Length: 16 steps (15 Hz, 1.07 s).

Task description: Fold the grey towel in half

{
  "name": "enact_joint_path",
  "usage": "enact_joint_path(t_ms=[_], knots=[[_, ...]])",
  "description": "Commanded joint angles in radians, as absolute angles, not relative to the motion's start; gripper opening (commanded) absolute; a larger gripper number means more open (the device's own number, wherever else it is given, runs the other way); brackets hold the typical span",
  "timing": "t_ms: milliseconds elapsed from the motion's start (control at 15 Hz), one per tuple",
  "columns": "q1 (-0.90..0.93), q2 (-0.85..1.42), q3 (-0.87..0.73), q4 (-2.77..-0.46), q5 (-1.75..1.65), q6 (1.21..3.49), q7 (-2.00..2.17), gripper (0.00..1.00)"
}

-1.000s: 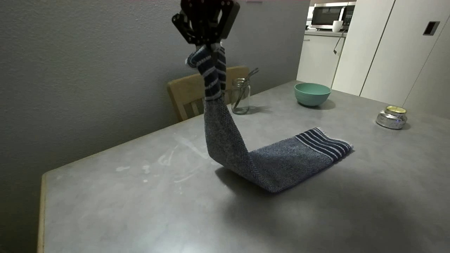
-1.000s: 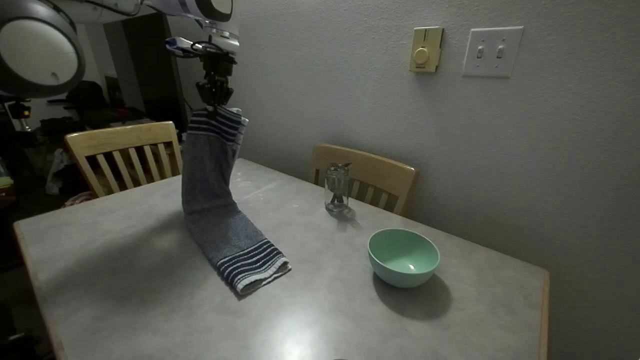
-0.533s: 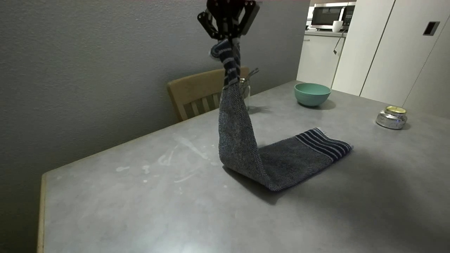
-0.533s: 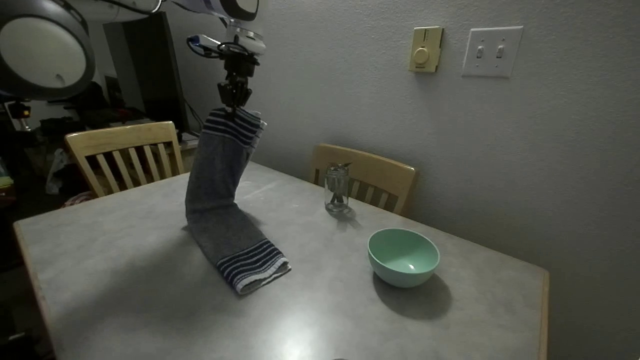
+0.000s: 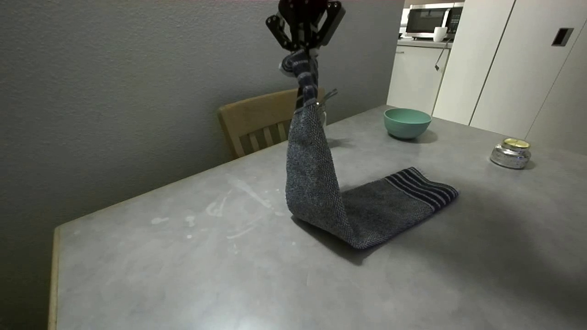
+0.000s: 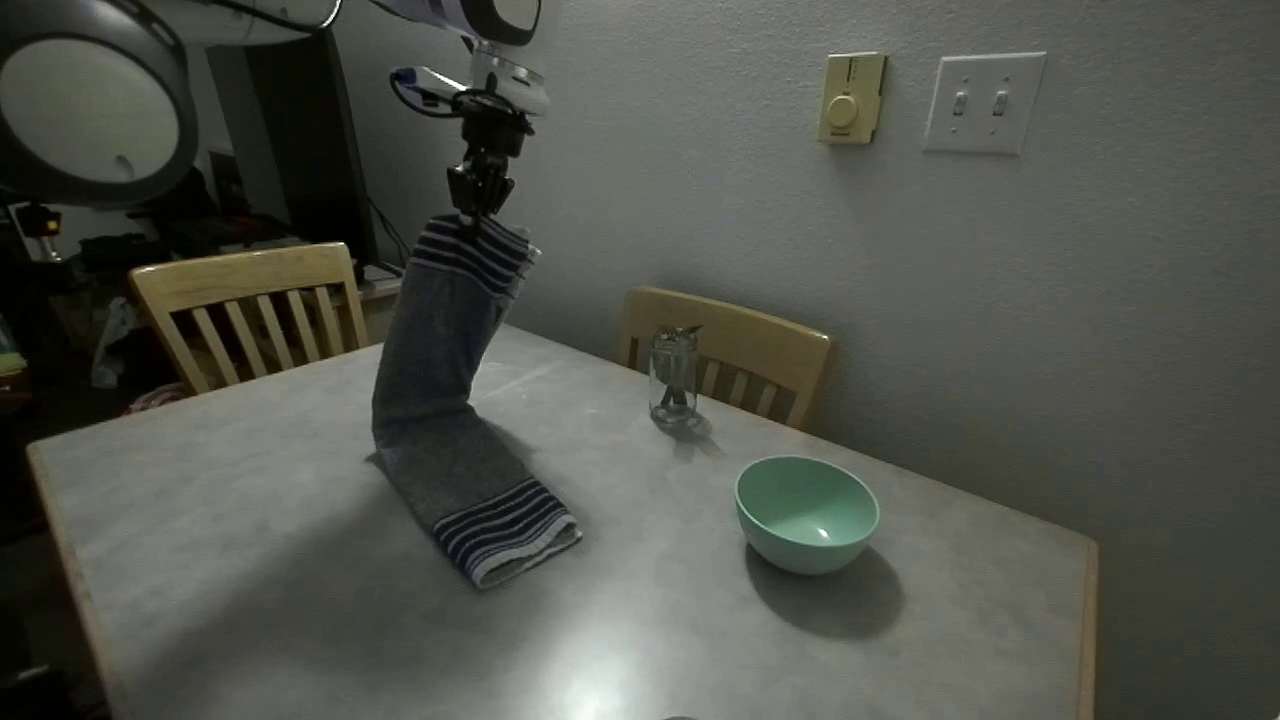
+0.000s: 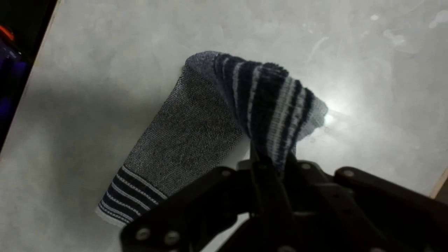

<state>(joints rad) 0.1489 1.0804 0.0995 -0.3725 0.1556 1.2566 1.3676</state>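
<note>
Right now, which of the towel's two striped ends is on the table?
The lower striped end, nearer the green bowl: it rests on the table; the other striped end is held up in the gripper.

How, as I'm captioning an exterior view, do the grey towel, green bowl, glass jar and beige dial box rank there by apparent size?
Largest: grey towel
Next: green bowl
Smallest: glass jar and dial box, too alike to rank

White robot arm (image 6: 250, 22) extended from the upper left in an exterior view, large round joint (image 6: 90, 115) at the left edge, wrist (image 6: 510, 82) turned downward, black gripper (image 6: 474, 224) pointing down, fingers (image 7: 267, 189) pinched together
</note>
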Motion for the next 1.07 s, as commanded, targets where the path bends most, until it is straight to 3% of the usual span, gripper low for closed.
enact_joint_path(t_ms=[0,1000], knots=[[0.15,1.079,0.091,-0.382,0.158,1.248,1.358,0.02],[0.087,1.117,0.067,-0.359,0.153,1.059,1.422,0.02]])
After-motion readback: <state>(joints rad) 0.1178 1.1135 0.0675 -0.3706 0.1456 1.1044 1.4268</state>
